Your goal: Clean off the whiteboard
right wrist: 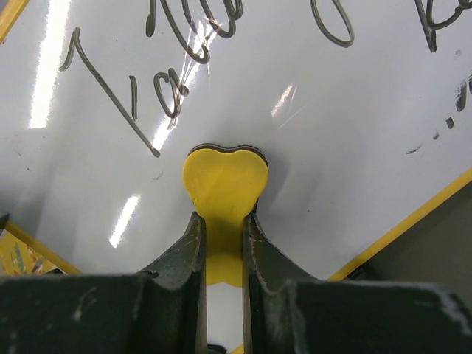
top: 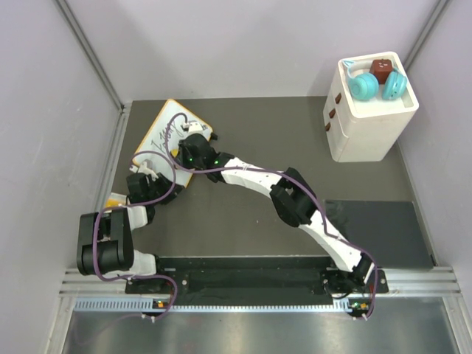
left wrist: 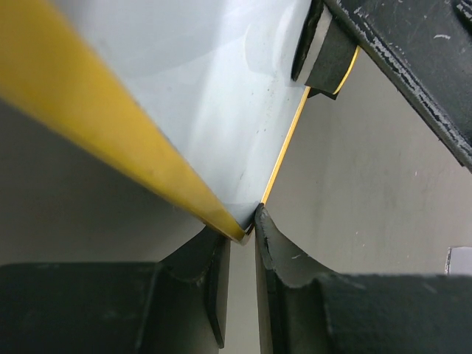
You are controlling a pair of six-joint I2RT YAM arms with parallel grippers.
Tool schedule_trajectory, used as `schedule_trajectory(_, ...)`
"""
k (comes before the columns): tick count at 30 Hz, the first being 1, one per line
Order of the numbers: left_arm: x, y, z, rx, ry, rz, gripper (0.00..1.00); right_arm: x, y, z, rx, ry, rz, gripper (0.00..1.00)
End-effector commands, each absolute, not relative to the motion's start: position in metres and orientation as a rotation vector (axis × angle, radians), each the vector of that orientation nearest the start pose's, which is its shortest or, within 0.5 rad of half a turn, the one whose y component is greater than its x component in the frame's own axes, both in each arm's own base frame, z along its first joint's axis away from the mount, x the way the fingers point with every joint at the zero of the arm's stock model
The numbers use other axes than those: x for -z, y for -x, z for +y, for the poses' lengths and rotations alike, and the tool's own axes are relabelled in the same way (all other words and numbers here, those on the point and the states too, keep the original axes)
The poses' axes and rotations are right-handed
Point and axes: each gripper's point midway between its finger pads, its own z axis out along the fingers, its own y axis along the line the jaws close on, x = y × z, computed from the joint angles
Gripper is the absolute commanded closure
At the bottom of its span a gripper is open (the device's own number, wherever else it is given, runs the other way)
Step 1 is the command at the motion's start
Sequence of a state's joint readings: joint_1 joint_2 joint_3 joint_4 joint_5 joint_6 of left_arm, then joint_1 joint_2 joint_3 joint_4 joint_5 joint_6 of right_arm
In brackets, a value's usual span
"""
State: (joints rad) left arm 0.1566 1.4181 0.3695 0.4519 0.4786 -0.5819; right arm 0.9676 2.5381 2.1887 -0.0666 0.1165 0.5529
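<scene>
The whiteboard [top: 168,129] lies tilted at the back left of the table, with black handwriting on it. My left gripper [top: 145,175] is shut on its near corner; in the left wrist view the jaws [left wrist: 247,220] pinch the yellow-framed corner of the board [left wrist: 206,103]. My right gripper [top: 193,146] is over the board's right part, shut on a small yellow bone-shaped piece [right wrist: 225,181] that rests against the white surface [right wrist: 339,147] just below the handwriting [right wrist: 110,96]. Faint smudged marks [right wrist: 442,125] show at the right.
A white box [top: 361,136] stands at the back right with two teal round things [top: 365,86] and a brown cube [top: 381,68] on top. A dark mat [top: 380,232] lies at the right front. Grey walls close in left and right. A black foot [left wrist: 324,63] sits under the board.
</scene>
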Motion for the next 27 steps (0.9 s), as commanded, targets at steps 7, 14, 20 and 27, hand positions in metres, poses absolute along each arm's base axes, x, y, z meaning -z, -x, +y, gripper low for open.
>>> schedule_trajectory(7,-0.037,-0.321,-0.057,0.776,0.467,2.142,1.00,-0.122,-0.410,0.577,-0.865,0.293,2.002,1.00)
schedule_trajectory(14,-0.040,-0.321,-0.057,0.776,0.456,2.128,1.00,-0.144,-0.459,0.558,-1.079,0.268,1.926,1.00)
schedule_trajectory(20,-0.041,-0.320,-0.057,0.775,0.450,2.126,1.00,-0.154,-0.505,0.529,-1.011,0.116,1.894,1.00)
schedule_trajectory(27,-0.049,-0.321,-0.057,0.772,0.439,2.114,1.00,-0.147,-0.525,0.521,-0.975,0.048,1.886,1.00)
